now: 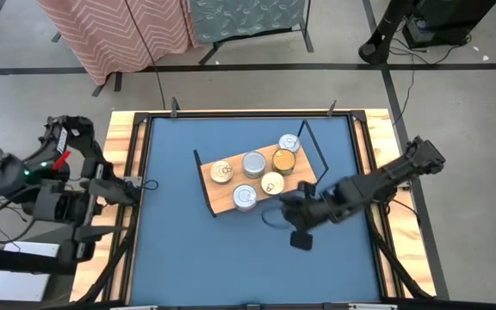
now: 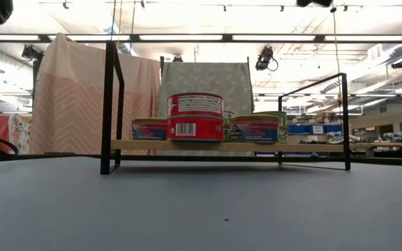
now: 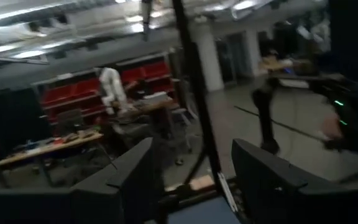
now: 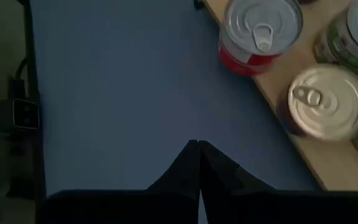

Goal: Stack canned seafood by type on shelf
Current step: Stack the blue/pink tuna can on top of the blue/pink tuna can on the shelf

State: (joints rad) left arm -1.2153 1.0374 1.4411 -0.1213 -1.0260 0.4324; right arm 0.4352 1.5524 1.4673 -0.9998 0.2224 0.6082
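While the high view shows six cans by their lids only, spread across the shelf (image 1: 261, 181) on the blue table (image 1: 170, 250), the low view reveals their sides: a red-labelled stack of two cans (image 2: 195, 117) at the shelf's front, with blue-labelled cans (image 2: 255, 130) flanking it. The right gripper (image 1: 281, 207) hovers over the table just beside the shelf's near edge, empty, and only the right wrist view shows its fingers (image 4: 191, 165) pressed together, with a red-sided silver-lid can (image 4: 260, 34) and a pale-lidded can (image 4: 328, 102) ahead of it. The left gripper (image 1: 145, 184) waits at the table's left rim, well apart from the shelf; its wrist view shows the fingers (image 3: 135, 177) spread, holding nothing.
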